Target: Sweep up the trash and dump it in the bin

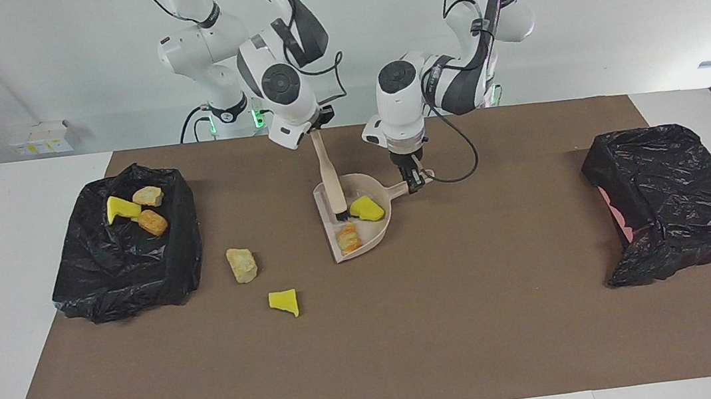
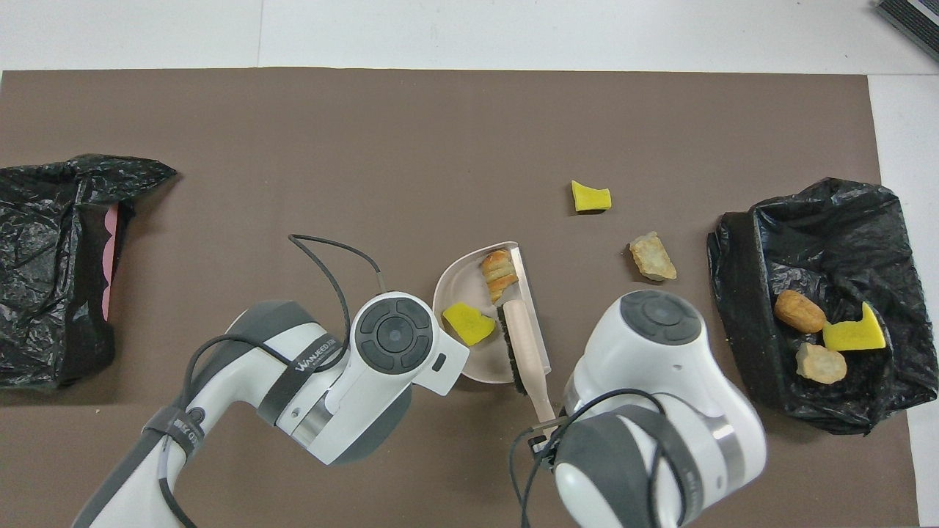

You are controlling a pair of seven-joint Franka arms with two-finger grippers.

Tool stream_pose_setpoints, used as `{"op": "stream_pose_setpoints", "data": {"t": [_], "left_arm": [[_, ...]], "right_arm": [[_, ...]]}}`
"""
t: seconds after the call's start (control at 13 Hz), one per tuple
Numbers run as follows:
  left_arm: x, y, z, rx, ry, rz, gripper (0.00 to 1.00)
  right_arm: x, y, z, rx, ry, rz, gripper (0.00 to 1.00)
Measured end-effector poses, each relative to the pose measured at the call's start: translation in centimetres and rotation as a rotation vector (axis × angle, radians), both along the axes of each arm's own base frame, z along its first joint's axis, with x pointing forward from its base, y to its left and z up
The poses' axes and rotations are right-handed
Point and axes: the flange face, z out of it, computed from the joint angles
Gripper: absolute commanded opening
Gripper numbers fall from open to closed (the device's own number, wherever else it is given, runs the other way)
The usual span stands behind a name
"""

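Observation:
My left gripper (image 1: 413,177) is shut on the handle of the beige dustpan (image 1: 374,232), which rests on the brown mat. My right gripper (image 1: 316,132) is shut on a hand brush (image 1: 331,182) whose bristles sit inside the pan. In the pan lie a yellow trash piece (image 1: 366,208) and an orange lump (image 1: 348,237); both also show in the overhead view, the yellow piece (image 2: 467,323) and the orange lump (image 2: 499,270). A tan lump (image 1: 242,264) and a yellow piece (image 1: 284,302) lie loose on the mat between the pan and the bin.
A black-bagged bin (image 1: 129,272) at the right arm's end holds a yellow piece (image 1: 121,208), a tan lump (image 1: 147,196) and an orange lump (image 1: 152,222). A second black-bagged bin (image 1: 670,197) stands at the left arm's end. Cables hang by both wrists.

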Motion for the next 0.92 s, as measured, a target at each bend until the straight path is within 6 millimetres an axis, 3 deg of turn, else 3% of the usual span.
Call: {"op": "stream_pose_setpoints", "data": {"t": [0.15, 0.39, 0.69, 0.92], "left_arm": [[0.3, 0.4, 0.0, -0.003, -0.005, 0.024, 0.00], [0.3, 0.4, 0.0, -0.003, -0.010, 0.074, 0.00], [0.3, 0.4, -0.1, -0.003, -0.013, 0.105, 0.00], [0.3, 0.4, -0.1, -0.003, -0.014, 0.112, 0.00]], "right_arm": [[1.6, -4.0, 1.1, 0.055, -0.011, -0.023, 0.00], [3.0, -5.2, 1.7, 0.035, -0.060, -0.039, 0.00], [5.5, -7.0, 1.7, -0.218, -0.146, -0.092, 0.00], [7.2, -11.2, 1.2, -0.363, -0.183, -0.142, 0.00]]}}
